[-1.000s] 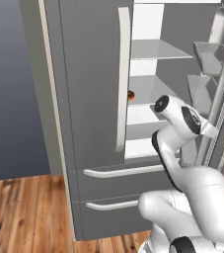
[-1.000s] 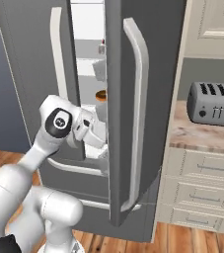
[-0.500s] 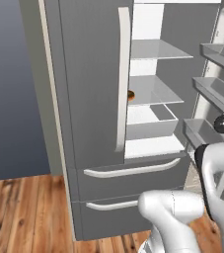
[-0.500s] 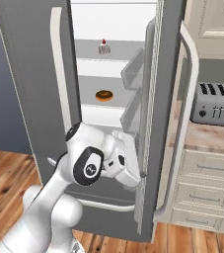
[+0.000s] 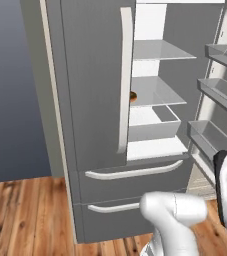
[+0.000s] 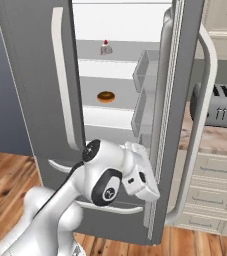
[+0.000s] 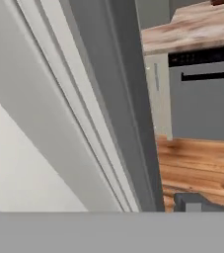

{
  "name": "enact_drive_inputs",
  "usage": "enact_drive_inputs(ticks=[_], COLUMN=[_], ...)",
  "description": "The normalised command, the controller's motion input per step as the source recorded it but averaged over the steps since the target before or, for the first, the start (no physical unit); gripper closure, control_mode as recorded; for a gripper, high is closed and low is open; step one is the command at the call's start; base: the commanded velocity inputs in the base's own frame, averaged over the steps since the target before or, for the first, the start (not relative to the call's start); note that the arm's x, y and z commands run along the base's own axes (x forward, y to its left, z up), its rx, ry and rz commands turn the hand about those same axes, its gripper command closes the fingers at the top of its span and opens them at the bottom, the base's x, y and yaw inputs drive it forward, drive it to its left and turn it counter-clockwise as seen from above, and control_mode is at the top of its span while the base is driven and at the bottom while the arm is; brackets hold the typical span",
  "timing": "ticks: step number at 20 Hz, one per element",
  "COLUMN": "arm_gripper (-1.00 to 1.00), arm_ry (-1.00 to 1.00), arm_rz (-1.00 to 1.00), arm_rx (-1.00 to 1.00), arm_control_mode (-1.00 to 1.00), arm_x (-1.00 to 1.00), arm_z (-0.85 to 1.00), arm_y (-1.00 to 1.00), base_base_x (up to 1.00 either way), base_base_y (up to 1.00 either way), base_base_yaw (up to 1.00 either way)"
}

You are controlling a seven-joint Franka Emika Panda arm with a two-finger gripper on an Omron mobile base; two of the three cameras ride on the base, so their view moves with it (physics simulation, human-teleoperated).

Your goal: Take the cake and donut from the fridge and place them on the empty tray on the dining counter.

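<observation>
The fridge [image 6: 30, 75] stands with its right door [image 6: 182, 100] swung wide, white interior and glass shelves on show. In the right base view the cake [image 6: 105, 48], a small white slice with a red berry, sits on an upper shelf toward the back. One shelf below it lies the donut [image 6: 105, 96], brown-glazed, alone near the middle of its shelf. In the left base view a sliver of the donut [image 5: 133, 97] peeps past the edge of the closed left door [image 5: 92, 85], just beside that door's long white handle [image 5: 125, 85].

The arm [image 6: 105, 175] bends low in front of the fridge's lower drawers [image 5: 130, 172], its white hand [image 6: 141, 181] close to the inner edge of the open door, below the door bins [image 6: 144, 90]. The jaws stand spread and hold nothing. One dark finger tip [image 7: 195, 202] shows at the bottom of the hand view, near the door's grey edge and white seal [image 7: 84, 123], with wood floor [image 7: 197, 165] and a marble-topped counter [image 7: 192, 27] beyond.

To the right of the fridge, a toaster [image 6: 217, 104] sits on a marble-topped counter [image 6: 210, 140] over cream drawers. Wood flooring [image 5: 25, 215] runs in front of the fridge.
</observation>
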Motion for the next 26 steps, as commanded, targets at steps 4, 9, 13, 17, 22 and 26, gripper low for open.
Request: enact_drive_inputs(ticks=[4, 9, 13, 17, 22, 26], arm_gripper=[-1.00, -1.00, -1.00, -1.00, -1.00, -1.00], arm_ry=[0.02, 0.25, 0.19, 0.07, 0.11, 0.15], arm_rz=[0.37, 0.59, 0.63, 0.44, 0.41, 0.05], arm_rx=[-0.10, -0.19, -0.09, 0.03, 0.02, -0.04], arm_control_mode=[-1.00, -1.00, -1.00, -1.00, -1.00, -1.00], arm_x=[-0.95, -0.81, -0.26, -0.14, 0.00, 0.20], arm_z=[0.62, 1.00, 0.99, 0.49, 0.47, 0.53], arm_y=[0.98, 0.88, 0.99, 0.99, 1.00, 0.93], base_base_x=[0.00, 0.00, 0.00, 0.00, 0.00, 0.00], base_base_y=[0.00, 0.00, 0.00, 0.00, 0.00, 0.00], base_base_yaw=[0.00, 0.00, 0.00, 0.00, 0.00, 0.00])
